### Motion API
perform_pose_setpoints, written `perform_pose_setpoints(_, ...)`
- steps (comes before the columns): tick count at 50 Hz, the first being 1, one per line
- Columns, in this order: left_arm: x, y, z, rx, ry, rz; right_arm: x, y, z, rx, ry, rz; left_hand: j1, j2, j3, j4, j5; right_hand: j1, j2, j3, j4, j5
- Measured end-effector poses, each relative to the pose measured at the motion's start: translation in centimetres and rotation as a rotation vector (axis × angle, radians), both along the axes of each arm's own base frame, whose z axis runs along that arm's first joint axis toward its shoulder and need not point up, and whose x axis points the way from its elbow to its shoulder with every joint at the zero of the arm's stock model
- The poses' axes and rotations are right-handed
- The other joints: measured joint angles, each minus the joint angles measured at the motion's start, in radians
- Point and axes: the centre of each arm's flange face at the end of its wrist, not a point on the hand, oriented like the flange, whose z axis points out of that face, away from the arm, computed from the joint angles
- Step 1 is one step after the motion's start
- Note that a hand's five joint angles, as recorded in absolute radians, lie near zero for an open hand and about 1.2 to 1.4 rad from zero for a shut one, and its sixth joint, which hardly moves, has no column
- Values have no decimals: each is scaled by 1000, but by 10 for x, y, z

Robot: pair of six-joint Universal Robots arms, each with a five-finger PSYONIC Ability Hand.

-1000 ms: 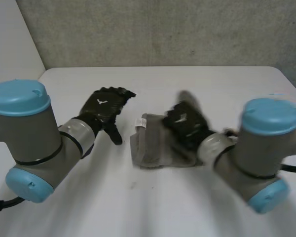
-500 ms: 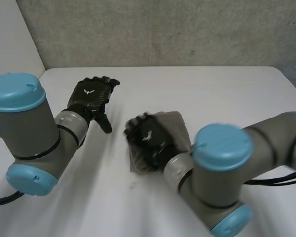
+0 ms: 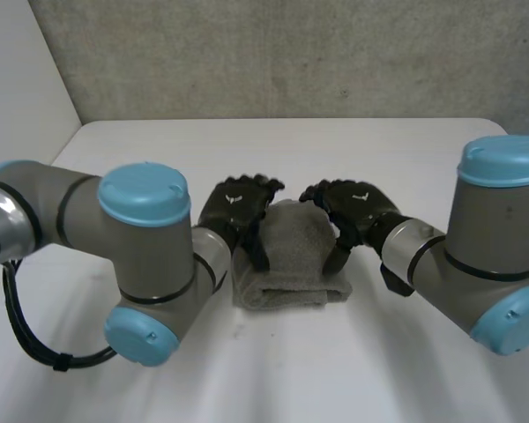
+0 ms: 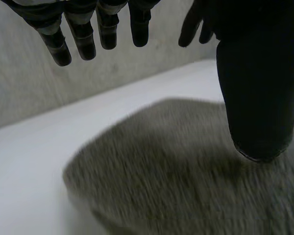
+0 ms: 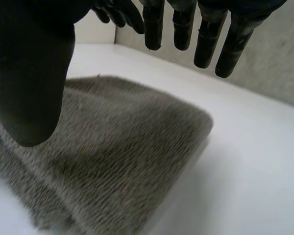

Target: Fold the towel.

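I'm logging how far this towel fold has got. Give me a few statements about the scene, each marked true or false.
1. The towel lies folded on the white table. True.
2. The left hand clutches a towel corner in curled fingers. False: its fingers are straight and hold nothing.
3. The hands flank the towel, the left hand at one side and the right hand at the other. True.
4. The right hand holds the towel up off the table. False: the towel lies on the table, and that hand is open.
5. The towel is red. False: it is grey.
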Motion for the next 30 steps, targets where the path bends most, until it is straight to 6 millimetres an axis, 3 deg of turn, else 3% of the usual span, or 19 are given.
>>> perform_pose_setpoints(11,13,-4,-34,50,-104,121,14,-15,-40,119,37,33,0,0,0,-1,0,0,0,0,0,0)
perform_pose_setpoints(20,12,-5,-51,72,-132,116,19,-24,-55,103,68,45,0,0,0,-1,0,0,0,0,0,0)
perform_pose_setpoints(26,10,-7,-48,49,-151,102,20,-22,-54,72,97,57,0,0,0,-1,0,-1,0,0,0,0)
perform_pose_setpoints(30,9,-9,-32,6,-144,95,19,-22,-35,24,82,51,0,0,0,-1,0,-1,0,0,0,0)
